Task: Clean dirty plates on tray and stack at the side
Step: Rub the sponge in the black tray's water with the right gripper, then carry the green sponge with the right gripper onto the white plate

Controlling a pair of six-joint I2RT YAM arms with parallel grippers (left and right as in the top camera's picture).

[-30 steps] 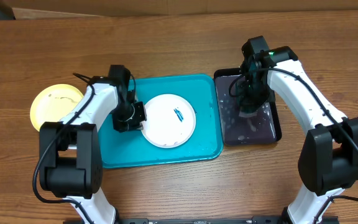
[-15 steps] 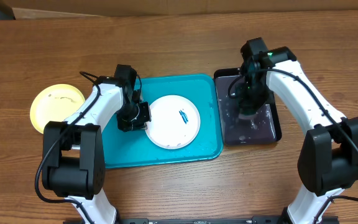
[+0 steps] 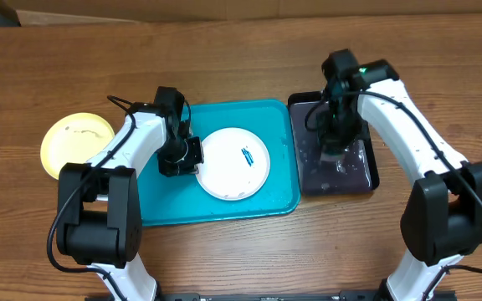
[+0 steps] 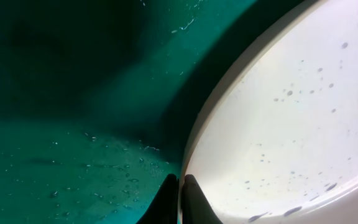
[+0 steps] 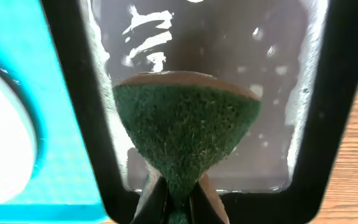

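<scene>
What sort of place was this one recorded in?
Likely a lab tabletop mocked up for dishwashing, not a kitchen: wooden table, teal tray holding a white plate, green sponge at a black tray.

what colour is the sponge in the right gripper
Dark green sponge, best in the right wrist view.

My left arm (image 3: 132,138) reaches inward, wrist low, with my left gripper (image 4: 180,188) pinched tight. My right arm (image 3: 408,117) arches over (elbow out wide), and my right gripper (image 5: 178,190) points straight down, fingers squeezed together.
</scene>
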